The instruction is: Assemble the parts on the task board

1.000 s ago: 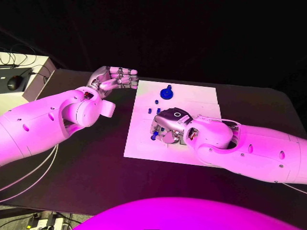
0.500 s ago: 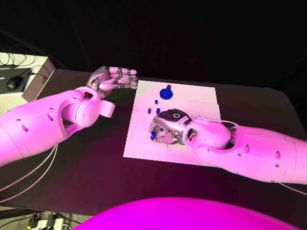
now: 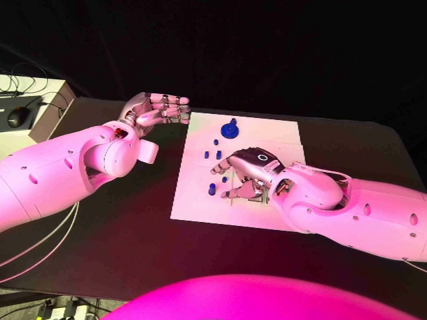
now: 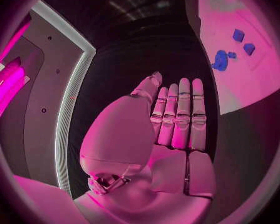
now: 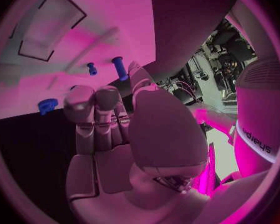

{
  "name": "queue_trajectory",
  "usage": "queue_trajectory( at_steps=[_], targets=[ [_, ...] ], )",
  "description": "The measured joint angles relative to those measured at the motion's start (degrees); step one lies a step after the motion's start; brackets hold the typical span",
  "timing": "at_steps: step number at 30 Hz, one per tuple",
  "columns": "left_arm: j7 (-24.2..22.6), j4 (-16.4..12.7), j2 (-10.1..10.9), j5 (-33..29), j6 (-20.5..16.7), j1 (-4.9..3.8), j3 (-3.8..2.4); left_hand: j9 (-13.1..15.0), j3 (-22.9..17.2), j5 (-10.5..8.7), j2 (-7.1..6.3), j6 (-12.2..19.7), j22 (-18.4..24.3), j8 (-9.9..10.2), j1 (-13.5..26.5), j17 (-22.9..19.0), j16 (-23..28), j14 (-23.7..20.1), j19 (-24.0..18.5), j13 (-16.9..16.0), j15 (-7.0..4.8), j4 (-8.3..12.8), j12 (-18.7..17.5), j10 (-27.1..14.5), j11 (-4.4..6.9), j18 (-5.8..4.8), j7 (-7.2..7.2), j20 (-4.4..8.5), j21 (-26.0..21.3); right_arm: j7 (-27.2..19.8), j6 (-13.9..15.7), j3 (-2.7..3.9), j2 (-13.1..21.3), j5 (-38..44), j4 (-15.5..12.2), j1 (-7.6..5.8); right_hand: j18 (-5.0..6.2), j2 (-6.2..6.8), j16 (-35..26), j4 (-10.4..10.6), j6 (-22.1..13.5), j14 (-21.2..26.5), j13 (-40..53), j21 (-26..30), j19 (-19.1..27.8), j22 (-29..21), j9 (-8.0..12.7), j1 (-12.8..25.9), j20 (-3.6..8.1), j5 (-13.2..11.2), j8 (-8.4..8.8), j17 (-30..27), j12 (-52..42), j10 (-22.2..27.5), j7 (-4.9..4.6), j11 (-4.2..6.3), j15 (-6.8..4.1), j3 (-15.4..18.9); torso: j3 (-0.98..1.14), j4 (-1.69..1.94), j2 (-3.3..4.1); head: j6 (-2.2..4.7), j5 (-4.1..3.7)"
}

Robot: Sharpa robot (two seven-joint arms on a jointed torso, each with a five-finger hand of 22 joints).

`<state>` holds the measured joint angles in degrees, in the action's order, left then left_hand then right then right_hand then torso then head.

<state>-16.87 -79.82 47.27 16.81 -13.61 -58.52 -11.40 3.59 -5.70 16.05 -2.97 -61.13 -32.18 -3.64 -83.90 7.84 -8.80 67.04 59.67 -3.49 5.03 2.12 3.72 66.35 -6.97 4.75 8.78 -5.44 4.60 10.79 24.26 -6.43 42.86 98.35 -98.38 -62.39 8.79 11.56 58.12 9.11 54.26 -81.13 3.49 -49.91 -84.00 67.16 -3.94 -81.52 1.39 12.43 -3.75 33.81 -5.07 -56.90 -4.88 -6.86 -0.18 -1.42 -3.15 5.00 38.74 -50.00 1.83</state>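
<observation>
On the black bench (image 3: 127, 227) we see the white task board (image 3: 199, 203), with small blue parts (image 3: 213, 155) and a bigger blue part (image 3: 232, 129) near its far edge. Our right hand (image 3: 244, 175) rests over the board's middle; its fingers (image 3: 220, 167) are open and hold nothing. Our left hand (image 3: 158, 109) hovers beside the board's far left corner, fingers stretched out, holding nothing.

The task board (image 3: 199, 203) lies at the centre of the table (image 3: 98, 247). The right hand (image 3: 244, 175) sits over the board's middle; small parts (image 3: 213, 155) lie just above it, a larger part (image 3: 232, 128) near the top edge. The left hand (image 3: 156, 110) hovers upper left, off the board.
</observation>
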Motion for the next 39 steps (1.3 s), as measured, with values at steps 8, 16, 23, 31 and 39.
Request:
queue_trajectory(
  at_steps=[8, 16, 23, 31, 39],
  targets=[
    [-0.01, 0.44, -0.26, 0.00, 0.02, 0.19, 0.00, 0.00, 0.00, 0.00, 0.00, 0.00, 0.00, 0.00, 0.00, 0.00, 0.00, 0.00, 0.00, 0.00, 0.00, 0.00, 0.00, 0.00, 0.00, 0.00, 0.00, 0.00, 0.00, -1.98, 4.83, 0.84, 7.84, -12.28, -1.64, -2.93, 0.00, -5.60, 0.00, -4.91, 6.66, -0.53, 0.62, -1.02, 0.18, 0.42, -0.48, -0.17, 0.92, 1.11, -0.67, -0.28, -4.73, -13.38, -3.41, 3.05, -1.62, -2.20, 0.11, -0.48, -0.29, 0.62, -0.96],
    [-0.03, 0.60, -0.18, -0.03, 0.05, 1.12, 0.00, 0.00, 0.02, 0.00, 0.00, 0.00, 0.01, 0.00, 0.00, 0.00, 0.00, 0.00, 0.00, 0.00, 0.00, -0.02, 0.00, 0.00, 0.00, 0.00, 0.00, 0.00, 0.00, -2.85, 3.68, 0.92, 15.08, -27.28, -0.73, -4.55, -1.92, -9.44, 1.83, -6.74, 8.13, -0.77, 36.73, -6.86, -0.02, 3.51, -4.83, 9.51, 4.16, 6.11, -4.94, 0.84, -40.91, -9.00, -1.08, 6.27, -4.42, 5.00, 0.31, -1.27, -0.83, 1.34, -2.92],
    [-0.04, 0.64, -0.05, -0.05, 0.08, 1.67, 0.00, 0.00, 0.24, 0.00, 0.00, 0.00, 0.07, 0.00, 0.00, 0.00, 0.00, 0.00, 0.00, 0.00, 0.00, -0.24, 0.00, 0.00, 0.00, 0.00, 0.00, 0.00, 0.00, 1.90, -1.35, 0.87, 19.55, -30.13, -1.34, -4.83, -3.09, -11.66, 9.54, -1.09, 9.59, -0.78, 57.74, -14.09, -0.22, 7.69, -13.77, 15.28, 4.36, 8.19, -6.45, 10.51, -54.77, -11.59, 0.79, 7.80, -4.41, 9.64, 0.63, -1.82, -1.14, 1.47, -4.38],
    [-0.04, 0.64, 0.13, -0.05, 0.09, 1.95, 0.00, 0.00, 0.24, 0.00, 0.00, 0.00, 0.07, 0.00, 0.00, 0.00, 0.00, 0.00, 0.00, 0.00, 0.00, -0.23, 0.00, 0.00, 0.00, 0.00, 0.00, 0.00, 0.00, 10.77, -8.41, 0.27, 20.90, -29.24, -3.15, -4.67, -3.96, -12.36, 11.73, 2.68, 10.43, -1.15, 67.70, -16.32, -0.04, 7.80, -29.36, 17.79, 4.99, 8.70, -7.59, 16.95, -56.37, -16.66, 2.47, 9.06, -5.08, 13.46, 0.81, -2.12, -1.20, 1.39, -5.02],
    [-0.04, 0.40, 0.16, -0.06, 0.09, 2.04, 0.00, 0.00, 0.07, 0.00, 0.00, 0.00, 0.24, 0.00, 0.00, 0.00, 0.00, 0.00, 0.00, 0.00, 0.00, -0.40, 0.00, 0.00, 0.00, 0.00, 0.00, 0.00, 0.00, 16.91, -13.01, -0.12, 19.46, -27.96, -3.39, -3.99, -3.96, -13.24, 11.73, 1.95, 10.03, -1.36, 69.51, -16.54, 0.16, 7.79, -37.74, 19.13, 5.19, 10.19, -7.51, 17.73, -55.26, -17.22, 2.88, 9.22, -5.28, 13.71, 0.68, -2.05, -1.20, 1.11, -5.60]
  ],
)
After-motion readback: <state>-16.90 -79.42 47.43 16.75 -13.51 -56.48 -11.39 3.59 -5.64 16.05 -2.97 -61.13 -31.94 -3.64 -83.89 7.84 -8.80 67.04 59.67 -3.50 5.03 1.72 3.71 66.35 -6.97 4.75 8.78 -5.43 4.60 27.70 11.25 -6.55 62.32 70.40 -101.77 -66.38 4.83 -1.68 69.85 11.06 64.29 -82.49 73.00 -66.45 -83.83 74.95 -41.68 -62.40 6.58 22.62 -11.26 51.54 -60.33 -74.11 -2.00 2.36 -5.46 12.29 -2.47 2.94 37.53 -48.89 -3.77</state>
